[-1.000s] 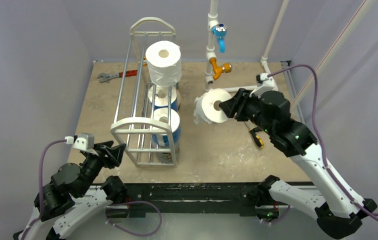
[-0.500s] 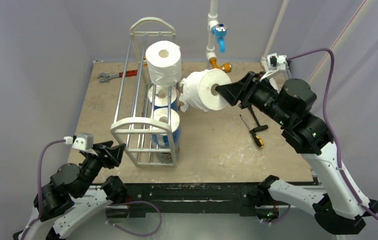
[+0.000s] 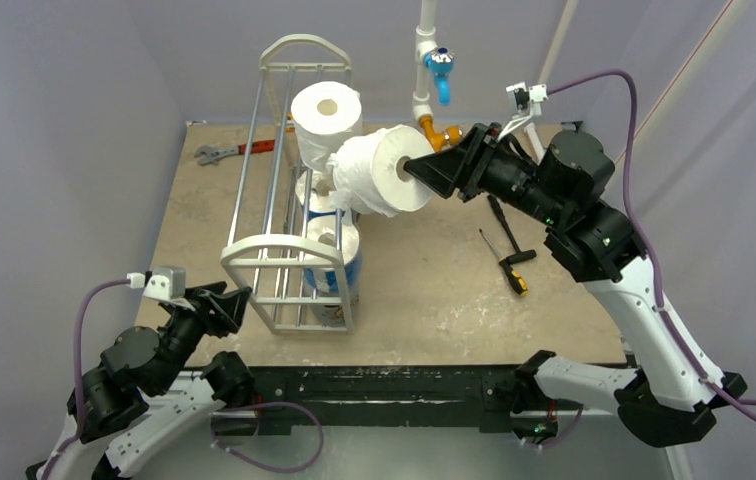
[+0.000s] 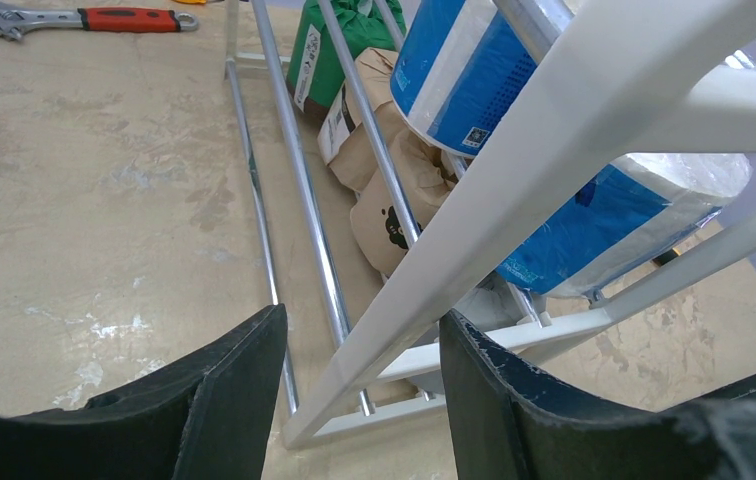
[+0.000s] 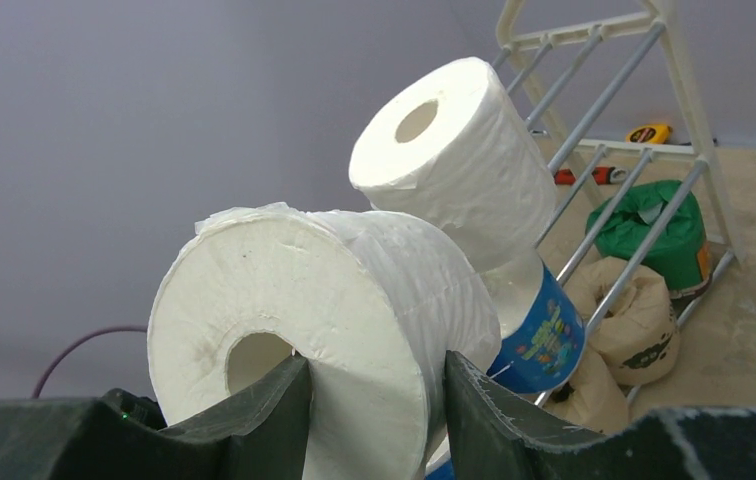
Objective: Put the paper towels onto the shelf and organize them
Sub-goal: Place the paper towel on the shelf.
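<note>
Clamping the core wall, your right jaws hold the white roll (image 3: 366,176), likely light and squashy; left jaws gape.

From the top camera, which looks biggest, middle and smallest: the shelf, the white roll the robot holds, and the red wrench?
1. The shelf, by far.
2. The held white roll, though it is up in the air, nearer the camera.
3. The red wrench: about as long as the roll, but far thinner.
</note>
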